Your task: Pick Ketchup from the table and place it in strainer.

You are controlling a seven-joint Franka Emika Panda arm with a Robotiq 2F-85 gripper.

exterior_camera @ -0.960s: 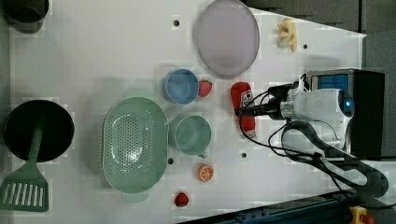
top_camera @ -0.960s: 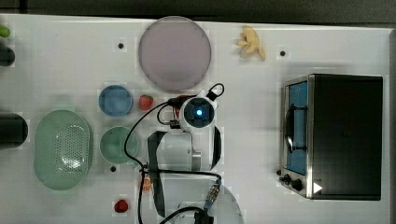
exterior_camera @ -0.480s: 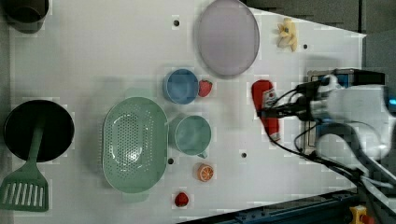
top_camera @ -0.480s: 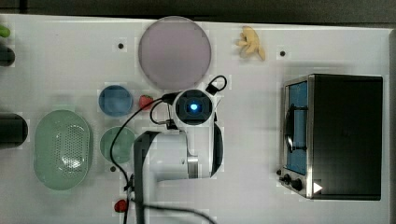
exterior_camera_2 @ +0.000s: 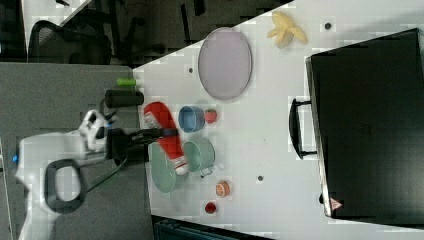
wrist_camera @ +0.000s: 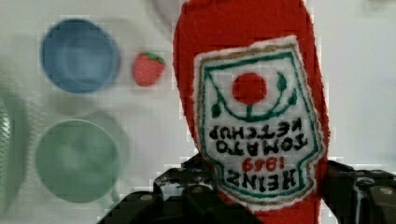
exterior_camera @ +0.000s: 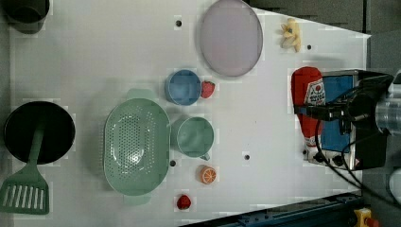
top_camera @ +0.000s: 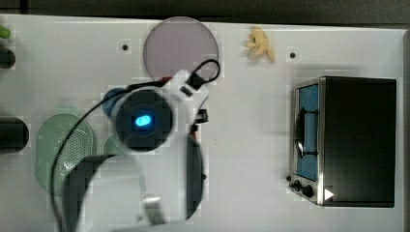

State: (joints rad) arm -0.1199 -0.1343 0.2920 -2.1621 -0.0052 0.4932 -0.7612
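Note:
The ketchup [exterior_camera: 306, 101] is a soft red bottle with a white Heinz label [wrist_camera: 252, 116]. It hangs high above the table with my gripper [exterior_camera: 316, 111] shut across its upper part. In the right view the ketchup [exterior_camera_2: 165, 134] hangs in the gripper [exterior_camera_2: 159, 133] over the mug and the strainer's edge. Black fingers [wrist_camera: 187, 189] flank the bottle in the wrist view. The strainer [exterior_camera: 137, 146], a pale mint-green perforated oval basket, sits on the table at the left view's left; it is also seen as strainer [top_camera: 63, 147], partly under the arm.
A blue bowl [exterior_camera: 183, 87] with a strawberry [exterior_camera: 207, 89] beside it and a green mug [exterior_camera: 195, 137] stand next to the strainer. An orange slice [exterior_camera: 208, 174], another strawberry [exterior_camera: 183, 202], a purple plate [exterior_camera: 230, 37], a banana [exterior_camera: 291, 35], a toaster oven [top_camera: 353, 140], a black pot [exterior_camera: 38, 132] and a spatula [exterior_camera: 23, 194] lie around.
The gripper has risen with the ketchup, which looks larger and farther toward the left view's right. In the top view the wrist has grown and shifted left over the bowl and mug.

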